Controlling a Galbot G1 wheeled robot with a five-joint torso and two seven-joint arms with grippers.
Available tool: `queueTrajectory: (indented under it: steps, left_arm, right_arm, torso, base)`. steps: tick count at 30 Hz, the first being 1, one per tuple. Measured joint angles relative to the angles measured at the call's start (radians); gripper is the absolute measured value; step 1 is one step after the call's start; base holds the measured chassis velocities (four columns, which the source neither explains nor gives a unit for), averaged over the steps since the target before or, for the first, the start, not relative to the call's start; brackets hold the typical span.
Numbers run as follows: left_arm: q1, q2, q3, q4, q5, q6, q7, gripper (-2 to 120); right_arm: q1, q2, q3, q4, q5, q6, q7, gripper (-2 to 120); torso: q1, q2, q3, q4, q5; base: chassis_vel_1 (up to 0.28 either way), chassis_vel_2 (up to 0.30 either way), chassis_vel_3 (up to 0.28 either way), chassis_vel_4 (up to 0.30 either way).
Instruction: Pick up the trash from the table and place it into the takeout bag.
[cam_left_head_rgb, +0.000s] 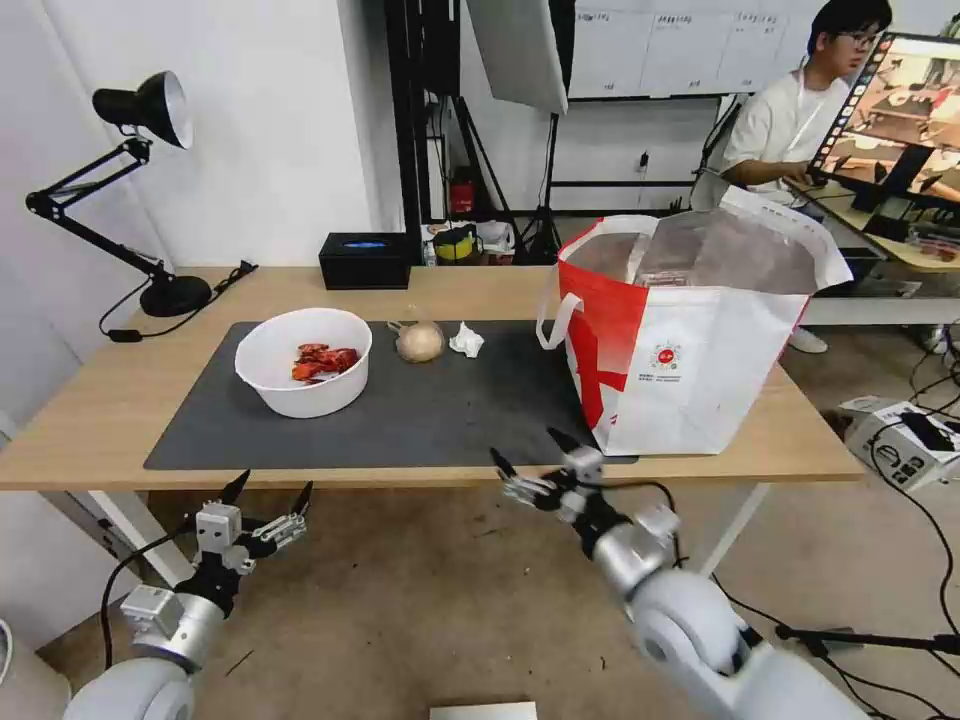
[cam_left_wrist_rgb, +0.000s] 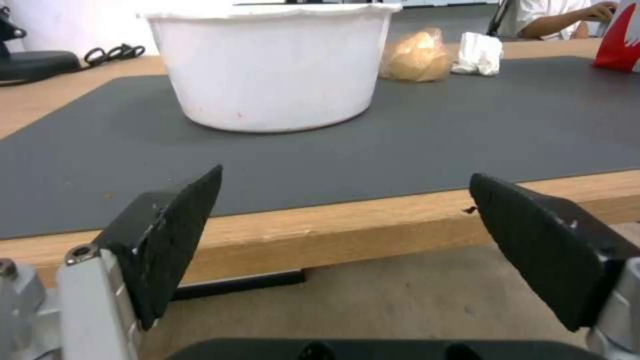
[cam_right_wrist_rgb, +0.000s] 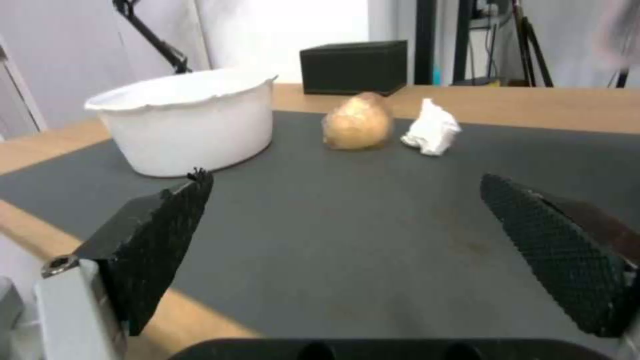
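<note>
Head view: bowl (cam_left_head_rgb: 303, 362) with red scraps on mat (cam_left_head_rgb: 450, 420); beyond it toward the bag (cam_left_head_rgb: 690, 340), a lump (cam_left_head_rgb: 420, 342), then tissue (cam_left_head_rgb: 466, 340). Left gripper (cam_left_head_rgb: 270, 492) and right gripper (cam_left_head_rgb: 530, 455) spread, empty, before the table (cam_left_head_rgb: 100, 400) edge.
Left wrist view: bowl (cam_left_wrist_rgb: 270, 65) ahead.
Right wrist view: tissue (cam_right_wrist_rgb: 432, 127) beside lump (cam_right_wrist_rgb: 358, 121).

White bowl (cam_left_head_rgb: 303, 362) with red scraps (cam_left_head_rgb: 322, 361), dark grey mat (cam_left_head_rgb: 430, 420)
</note>
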Motion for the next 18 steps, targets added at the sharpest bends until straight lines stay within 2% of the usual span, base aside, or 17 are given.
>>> queueTrajectory:
  steps: [3,4,7,13,18]
  left_arm:
    - [0.004,0.002,-0.006,-0.001,0.000,0.001,-0.001,100]
    - [0.004,0.002,-0.006,-0.001,0.000,0.001,-0.001,100]
    - [0.007,0.006,-0.009,-0.002,0.000,0.003,-0.002,100]
    - [0.015,0.006,-0.013,-0.004,0.000,0.005,-0.002,100]
    - [0.016,0.006,-0.014,-0.003,0.001,0.006,-0.003,100]
  right_arm:
    - [0.127,0.034,-0.101,-0.051,0.010,-0.043,0.099,100]
    - [0.127,0.034,-0.101,-0.051,0.010,-0.043,0.099,100]
    - [0.230,0.083,-0.159,-0.109,0.042,-0.095,0.205,100]
    - [0.351,0.144,-0.198,-0.176,0.098,-0.160,0.323,100]
    - [0.435,0.196,-0.211,-0.246,0.128,-0.186,0.371,100]
  torso:
    - [0.000,0.000,0.000,0.0000,-0.0002]
    - [0.000,0.000,0.000,0.0000,-0.0002]
    - [0.000,0.000,0.000,-0.0003,-0.0002]
    - [0.000,0.000,0.000,-0.0001,-0.0001]
    - [0.000,0.000,0.000,-0.0002,-0.0002]
  base:
    - [0.000,0.000,0.000,0.000]
    - [0.000,0.000,0.000,0.000]
    - [0.000,0.000,0.000,0.000]
    - [0.000,0.000,0.000,0.000]
    - [0.000,0.000,0.000,0.000]
